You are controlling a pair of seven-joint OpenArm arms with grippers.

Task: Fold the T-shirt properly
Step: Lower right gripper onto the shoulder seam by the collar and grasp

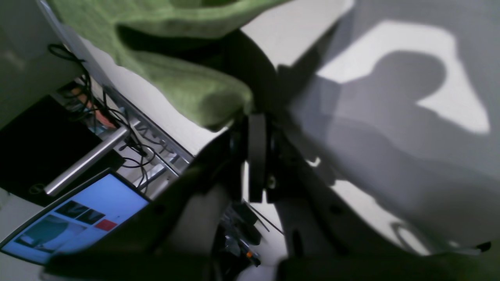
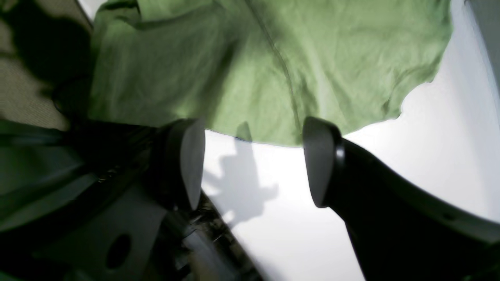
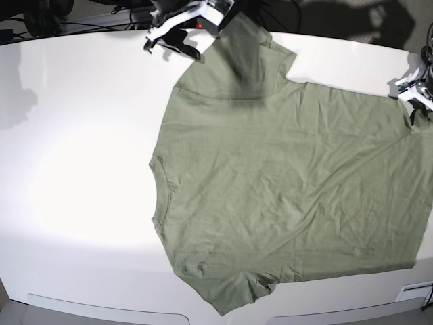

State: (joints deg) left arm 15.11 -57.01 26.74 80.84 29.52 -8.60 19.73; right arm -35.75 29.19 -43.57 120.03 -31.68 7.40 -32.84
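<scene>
The sage-green T-shirt [image 3: 284, 183] lies spread flat on the white table [image 3: 74, 169], collar to the left, hem to the right, one sleeve at the far edge and one at the near edge. My right gripper [image 3: 174, 39] is open over bare table beside the far sleeve; in the right wrist view its fingers [image 2: 191, 164] stand wide apart just short of the shirt's edge [image 2: 273, 78], not touching it. My left gripper [image 3: 414, 95] is at the far hem corner; in the left wrist view its jaws [image 1: 254, 121] look closed with a raised fold of the shirt [image 1: 187, 86] ending at their tips.
Off the table's edge, the left wrist view shows a lit monitor [image 1: 74, 218], a metal bar [image 1: 86, 160] and tangled cables [image 1: 129, 144]. Cables and dark gear [image 3: 61, 17] lie behind the table's far edge. The table's front edge [image 3: 101, 308] runs along the bottom.
</scene>
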